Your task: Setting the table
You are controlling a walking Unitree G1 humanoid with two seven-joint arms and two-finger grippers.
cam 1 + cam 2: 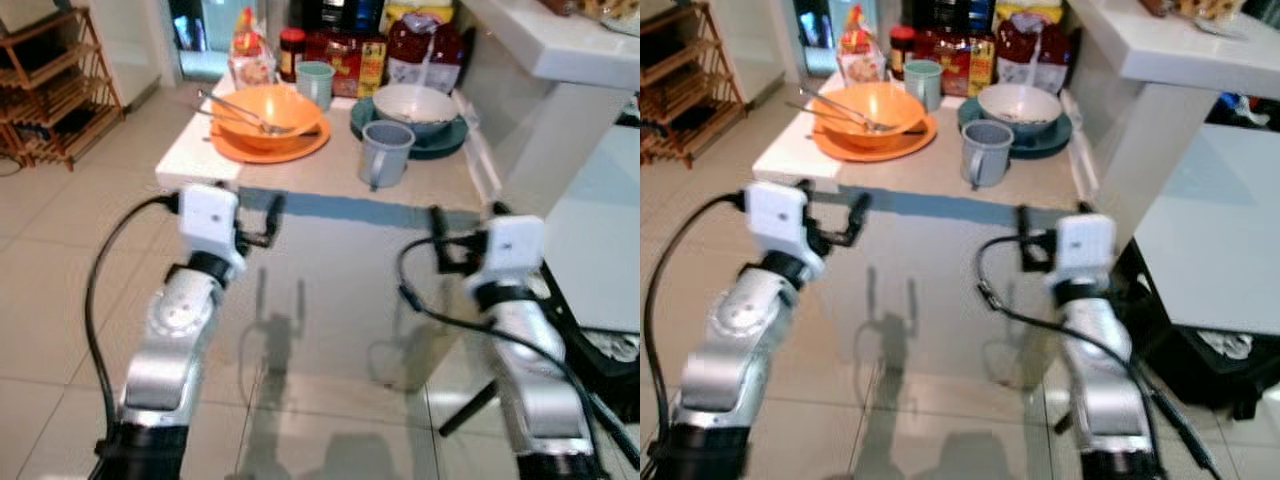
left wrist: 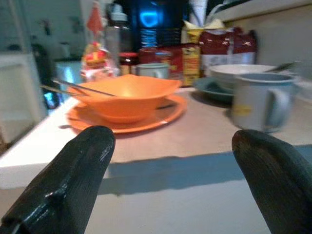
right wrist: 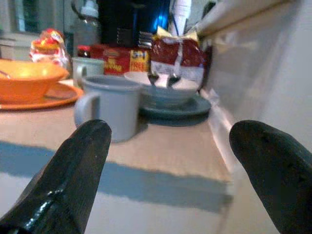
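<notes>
**Two place settings on the table, both grippers short of it**

The table [image 1: 330, 170] carries two bowls, two plates and two mugs. The orange bowl [image 1: 268, 112] sits on the orange plate [image 1: 232, 146] and holds two metal utensils [image 1: 232, 106]. The pale bowl [image 1: 415, 105] sits on the teal plate [image 1: 447, 141], and the right wrist view shows a utensil handle [image 3: 157, 79] in it. The grey mug [image 1: 385, 152] stands in front of the teal plate; the green mug [image 1: 315, 83] stands behind, near a jar [image 1: 292, 52] and food packets [image 1: 350, 55].

The left gripper [image 1: 272, 213] and right gripper [image 1: 437, 232] hover before the table's near edge, each with fingers spread and holding nothing. The wrist views show the spread fingertips [image 2: 80, 161].
</notes>
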